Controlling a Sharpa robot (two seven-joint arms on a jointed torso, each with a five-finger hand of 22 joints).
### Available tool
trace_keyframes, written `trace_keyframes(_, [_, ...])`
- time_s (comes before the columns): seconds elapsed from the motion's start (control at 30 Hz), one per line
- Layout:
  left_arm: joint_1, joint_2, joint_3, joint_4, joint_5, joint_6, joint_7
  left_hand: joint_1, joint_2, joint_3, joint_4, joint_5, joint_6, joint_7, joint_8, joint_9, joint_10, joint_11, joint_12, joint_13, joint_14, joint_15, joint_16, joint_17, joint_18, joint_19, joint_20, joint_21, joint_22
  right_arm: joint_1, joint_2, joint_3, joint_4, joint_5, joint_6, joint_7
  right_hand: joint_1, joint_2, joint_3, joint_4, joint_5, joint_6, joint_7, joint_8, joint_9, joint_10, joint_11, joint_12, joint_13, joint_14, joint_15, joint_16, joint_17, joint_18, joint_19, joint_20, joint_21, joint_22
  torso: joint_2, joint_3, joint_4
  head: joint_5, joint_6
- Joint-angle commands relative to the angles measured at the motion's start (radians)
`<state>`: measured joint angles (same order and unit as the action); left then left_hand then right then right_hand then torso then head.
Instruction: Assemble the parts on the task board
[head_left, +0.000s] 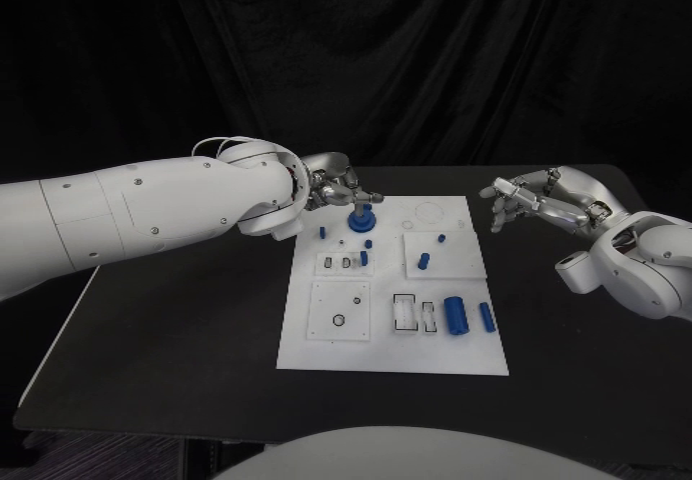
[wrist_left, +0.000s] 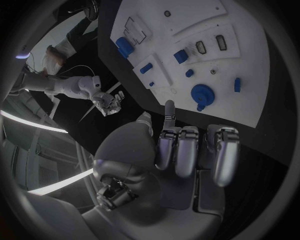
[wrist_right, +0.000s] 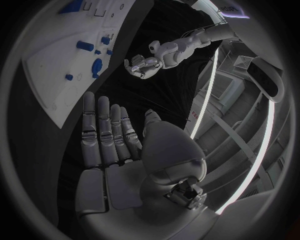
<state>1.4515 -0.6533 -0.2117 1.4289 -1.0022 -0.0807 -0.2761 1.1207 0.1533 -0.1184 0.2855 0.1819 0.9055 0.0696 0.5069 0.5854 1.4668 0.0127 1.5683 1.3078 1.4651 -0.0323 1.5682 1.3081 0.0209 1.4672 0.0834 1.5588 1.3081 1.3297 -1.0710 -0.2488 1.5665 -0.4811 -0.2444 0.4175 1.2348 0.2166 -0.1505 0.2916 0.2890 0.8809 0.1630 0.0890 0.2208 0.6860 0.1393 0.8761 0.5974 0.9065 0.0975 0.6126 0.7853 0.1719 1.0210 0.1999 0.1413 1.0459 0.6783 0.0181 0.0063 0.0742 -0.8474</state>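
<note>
We see the black counter (head_left: 173, 340) carrying the white rectangular task board (head_left: 397, 355), and on it the small blue plastic parts are spread. The left robot hand (head_left: 336, 186) is at the far left corner of the board, just over the round blue knob-like part with a short stem (head_left: 362, 217); in the head view the fingertips look very near or touching the stem, but in the left wrist view the fingers are apart and nothing is between them, so we judge this robot hand is released and the part stands on the board by itself. The right robot hand (head_left: 541, 200) hangs beside the far right edge of the board, fingers spread, holding nothing. From here, we think the main risk is a bad closing on the knob: if the fingers meet it off centre, it may tip or slide from its seat. The blue cylinder (head_left: 456, 314) and the thinner blue pin (head_left: 488, 317) lie near each other on the near right part of the board and could roll if the board is pushed. The small blue peg (head_left: 364, 258) stands near the knob and may be knocked by the fingers.
</note>
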Motion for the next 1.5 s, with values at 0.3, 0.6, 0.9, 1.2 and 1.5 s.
trace_keyframes(0.3, [-0.025,0.041,0.001,-0.029,-0.076,0.112,-0.168,0.008,0.004,-0.012,-0.004,0.019,0.028,-0.018,0.020,0.083,0.104,-0.024,0.002,0.263,0.106,-0.023,0.003,0.263,-0.013,0.077,-0.022,0.004,0.231,-0.004,0.009,0.001,-0.006,0.016,0.023,-0.002,0.021,0.009,-0.017,0.000,0.020,0.002,0.008,0.007,-0.001,0.007,-0.008,0.011,-0.011,0.003,-0.010,0.012,-0.007,0.010,0.015,-0.004,-0.008,-0.004,-0.001,-0.0036,-0.0037,-0.003,-0.019])
trace_keyframes(0.6, [-0.049,0.042,0.001,-0.008,-0.077,0.127,-0.207,0.002,0.007,-0.018,-0.001,0.013,0.054,-0.024,-0.007,0.088,0.104,-0.030,0.002,0.263,0.106,-0.030,0.003,0.263,-0.012,0.073,-0.030,0.002,0.226,-0.005,0.015,0.001,-0.012,0.016,0.020,-0.020,0.035,0.010,-0.024,0.000,0.033,0.003,0.011,0.010,-0.001,0.005,-0.009,0.013,-0.019,0.003,-0.011,0.017,-0.012,0.010,0.019,-0.006,-0.011,-0.007,0.000,-0.0027,-0.0069,0.000,-0.025])
trace_keyframes(0.9, [-0.055,0.030,0.001,0.010,-0.077,0.115,-0.210,0.003,0.006,-0.024,-0.004,0.018,0.088,-0.034,-0.015,0.106,0.104,-0.040,0.002,0.263,0.106,-0.039,0.003,0.263,-0.013,0.080,-0.038,0.004,0.234,-0.012,0.020,0.001,-0.015,0.016,0.019,-0.028,0.040,0.011,-0.026,0.000,0.038,0.003,0.012,0.010,-0.001,0.005,-0.009,0.014,-0.023,0.003,-0.011,0.018,-0.014,0.009,0.021,-0.006,-0.012,-0.008,-0.001,-0.0021,-0.0063,0.006,-0.025])
trace_keyframes(1.2, [-0.075,0.030,0.001,0.020,-0.077,0.101,-0.199,0.014,0.008,-0.021,-0.009,0.035,0.084,-0.034,-0.041,0.110,0.104,-0.041,0.002,0.263,0.106,-0.042,0.003,0.263,-0.011,0.073,-0.043,0.001,0.225,-0.018,0.025,0.001,-0.016,0.016,0.029,-0.036,0.046,0.013,-0.029,0.001,0.043,0.005,0.013,0.013,0.000,0.004,-0.009,0.014,-0.027,0.002,-0.011,0.020,-0.017,0.009,0.023,-0.006,-0.014,-0.009,-0.003,0.0009,-0.0085,0.005,-0.025])
trace_keyframes(1.5, [-0.091,0.038,0.001,0.022,-0.077,0.079,-0.191,0.031,0.008,-0.014,-0.018,0.065,0.086,-0.032,-0.071,0.114,0.104,-0.040,0.002,0.263,0.106,-0.042,0.003,0.263,-0.010,0.069,-0.043,-0.001,0.220,-0.020,0.025,0.001,-0.016,0.016,0.033,-0.045,0.048,0.013,-0.030,0.001,0.045,0.006,0.013,0.014,0.000,0.004,-0.009,0.015,-0.028,0.002,-0.011,0.021,-0.017,0.009,0.023,-0.006,-0.014,-0.009,-0.002,-0.0030,-0.0049,0.002,-0.025])
